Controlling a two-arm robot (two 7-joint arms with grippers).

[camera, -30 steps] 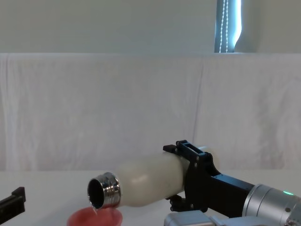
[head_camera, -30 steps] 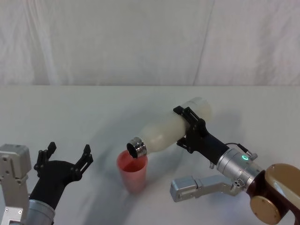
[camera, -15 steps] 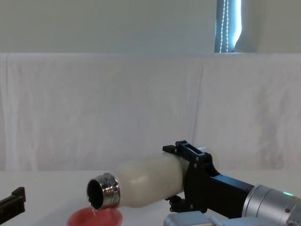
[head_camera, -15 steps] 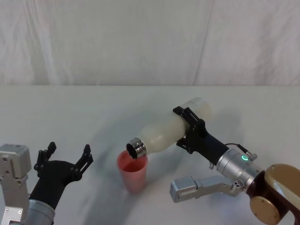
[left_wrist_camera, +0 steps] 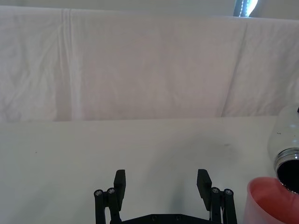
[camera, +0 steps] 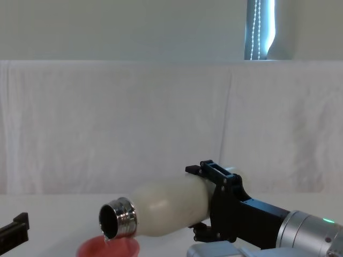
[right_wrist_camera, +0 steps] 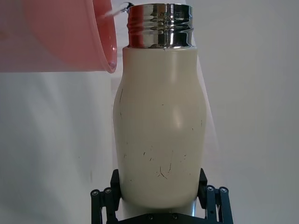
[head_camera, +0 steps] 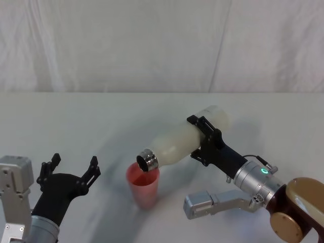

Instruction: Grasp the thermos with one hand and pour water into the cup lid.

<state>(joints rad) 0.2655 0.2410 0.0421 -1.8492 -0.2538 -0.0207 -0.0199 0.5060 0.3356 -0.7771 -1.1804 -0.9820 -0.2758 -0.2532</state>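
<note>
The right gripper (head_camera: 205, 139) is clamped round the lower body of the thermos (head_camera: 185, 142), its black fingers (right_wrist_camera: 103, 198) pressed against either side of the cream wall. The thermos is held tipped well over above the table, base up to the right, chrome neck lowered to the left over the cup lid (head_camera: 143, 185). The neck's open mouth is seen just above the pink rim, and a small thread of water is seen at its lip in the right wrist view. The cup lid is stood upright on the white table (head_camera: 101, 121), near the middle and toward the near side. The left gripper (head_camera: 69, 172) is held low at the near left, its fingers spread wide with nothing between them, well apart from the cup lid. The table is backed by a white draped cloth (head_camera: 152, 45) along its far edge. Bare tabletop is left open to the far side and to the left of the cup lid.
</note>
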